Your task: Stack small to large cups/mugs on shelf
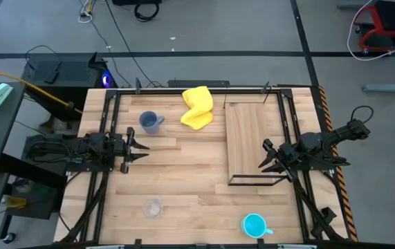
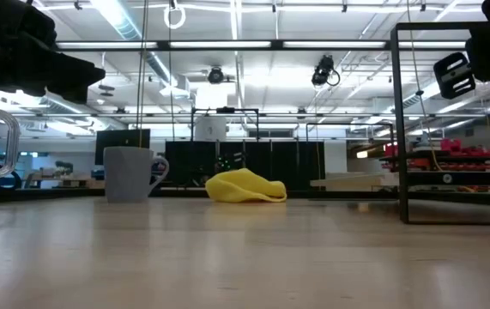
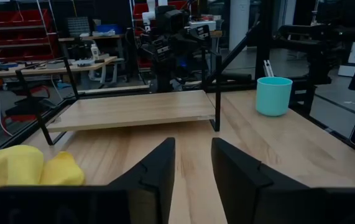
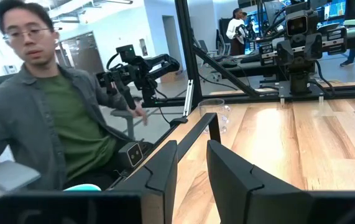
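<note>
Nothing started yet: all three vessels sit loose on the counter (image 1: 183, 180), shelf (image 1: 252, 142) is bare

Left pincer (image 1: 140, 148) hovers at the left side, fingers parted by a narrow gap, holding nothing. Right pincer (image 1: 266, 158) hangs over the shelf's near end, same narrow gap, also empty

Where things are:
- grey-blue mug (image 1: 149, 122) at the back left, just beyond the left pincer
- clear glass cup (image 1: 153, 207) near the front edge, left of centre
- cyan mug (image 1: 255, 225) front right, in front of the shelf

Next move, my guess: fetch the largest as the base, so the cyan mug goes to the shelf first (right arm is closest); handle orientation will matter for the grasp

Around: yellow cloth (image 1: 198, 107) lies between the grey-blue mug and the shelf, roughly on that mug's carry path, so lift over it. The shelf's black frame posts sit next to the right pincer. A person (image 4: 53, 118) sits off the counter's front-right side
</note>
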You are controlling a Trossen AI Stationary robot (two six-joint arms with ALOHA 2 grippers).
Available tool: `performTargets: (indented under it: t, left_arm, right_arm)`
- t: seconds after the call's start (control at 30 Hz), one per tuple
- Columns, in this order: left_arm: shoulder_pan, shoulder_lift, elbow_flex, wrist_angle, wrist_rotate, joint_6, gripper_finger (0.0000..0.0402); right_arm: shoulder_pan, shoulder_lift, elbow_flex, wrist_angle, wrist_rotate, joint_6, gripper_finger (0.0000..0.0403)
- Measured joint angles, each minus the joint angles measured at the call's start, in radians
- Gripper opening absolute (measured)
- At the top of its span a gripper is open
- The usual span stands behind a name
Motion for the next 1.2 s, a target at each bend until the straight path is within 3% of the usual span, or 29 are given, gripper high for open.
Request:
performTargets:
  t: [0.7, 0.83, 1.03, 1.2]
  left_arm:
    - [0.000, 0.000, 0.000, 0.011, 0.000, 0.001, 0.0117]
    - [0.000, 0.000, 0.000, 0.054, 0.000, -0.021, 0.0119]
    - [0.000, 0.000, 0.000, 0.213, 0.000, -0.262, 0.0113]
    - [0.000, 0.000, 0.000, 0.284, 0.000, -0.313, 0.0115]
  right_arm:
    - [0.000, 0.001, 0.000, 0.017, 0.001, -0.092, 0.0095]
    - [0.000, 0.000, -0.001, 0.177, 0.004, -0.081, 0.0095]
    - [0.000, 0.000, 0.000, 0.479, 0.003, -0.079, 0.0095]
    - [0.000, 0.000, 0.000, 0.704, 0.002, -0.076, 0.0095]
